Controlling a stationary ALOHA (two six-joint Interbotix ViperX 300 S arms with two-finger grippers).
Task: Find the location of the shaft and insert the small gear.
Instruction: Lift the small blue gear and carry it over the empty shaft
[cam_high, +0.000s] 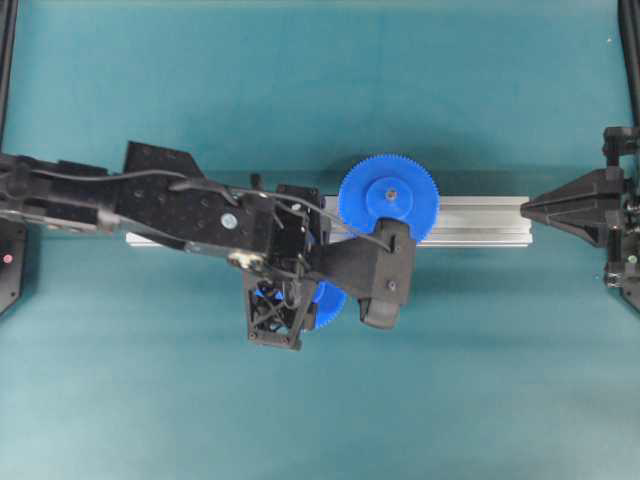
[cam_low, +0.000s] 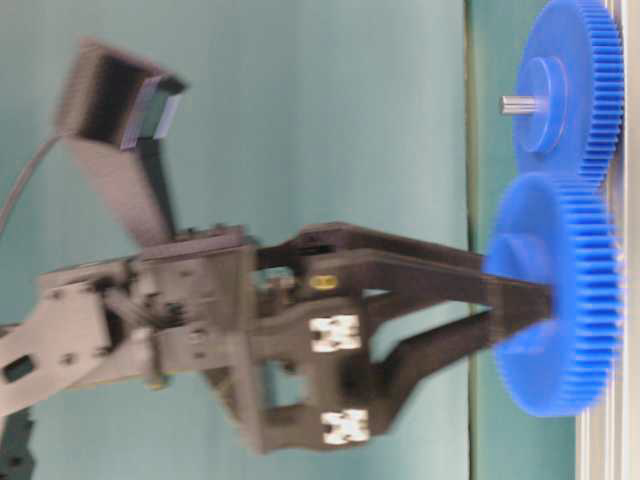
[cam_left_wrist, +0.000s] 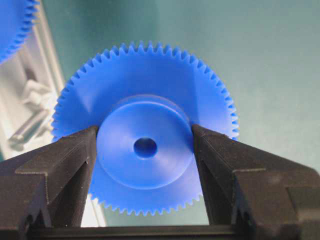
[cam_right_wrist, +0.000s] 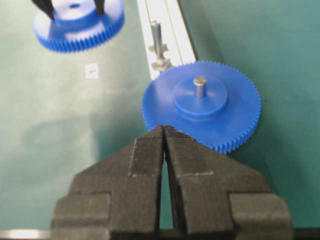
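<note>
The left arm reaches in from the left edge of the overhead view across the teal bench (cam_high: 150, 380), and its gripper (cam_left_wrist: 145, 145) has its fingers (cam_left_wrist: 65, 160) clamped on the raised round hub of the small gear (cam_left_wrist: 145, 100), one finger on each side of the hub, the dark centre hole showing between them. In the overhead view only a sliver of that gear (cam_high: 330, 300) shows under the wrist, just beside the near edge of the aluminium rail (cam_high: 480, 220); the right wrist view shows it off the rail, over the bench, near a tiny white tag (cam_right_wrist: 91, 71). The shaft (cam_right_wrist: 156, 37) stands upright on a small shiny mount on the rail, between the small gear and the larger gear (cam_high: 388, 196), and apart from both. The larger gear sits on the rail with a grey pin (cam_right_wrist: 200, 85) standing up from its hub. At the right edge, the right gripper (cam_right_wrist: 164, 132) rests well apart from the gears, its fingers pressed together on nothing, pointing along the rail toward the larger gear.
</note>
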